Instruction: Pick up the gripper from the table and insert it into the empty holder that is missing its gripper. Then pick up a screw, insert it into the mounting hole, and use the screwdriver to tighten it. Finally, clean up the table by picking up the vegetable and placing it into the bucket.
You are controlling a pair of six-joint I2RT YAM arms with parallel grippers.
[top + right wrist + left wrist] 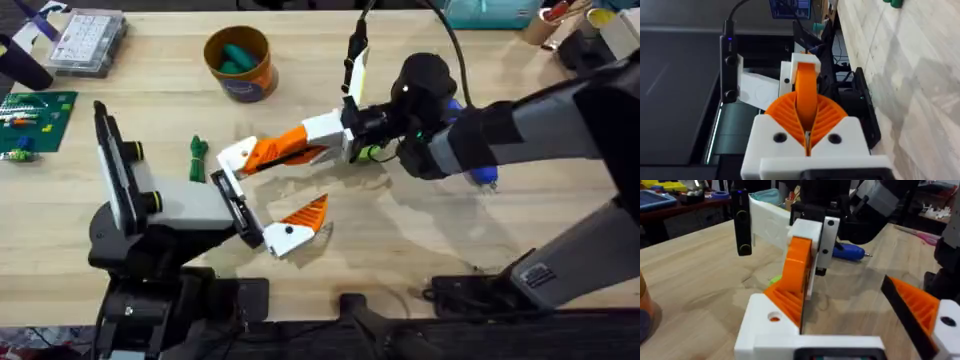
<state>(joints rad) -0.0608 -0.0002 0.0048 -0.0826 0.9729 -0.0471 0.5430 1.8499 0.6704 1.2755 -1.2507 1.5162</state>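
Observation:
My right gripper (pixel 318 143) reaches in from the right and is shut on the gripper (pixel 268 152), the loose orange ribbed finger. Its orange base sits in the holder (pixel 236 158) on one jaw of my left gripper (pixel 275 188), which stands open. In the left wrist view the gripper (pixel 796 275) rises from the holder (pixel 765 330), and orange shows in the holder's hole. The left arm's own orange finger (pixel 920 305) stands apart. The blue screwdriver (pixel 482 176) lies under the right arm. The dark green vegetable (pixel 197 158) lies left of the holder. The bucket (pixel 240 62) stands at the back.
Teal-green pieces lie inside the bucket. A clear parts box (pixel 88 42) sits at the far left corner, with a green board (pixel 35 112) in front of it. Boxes and clutter (pixel 560 22) line the far right edge.

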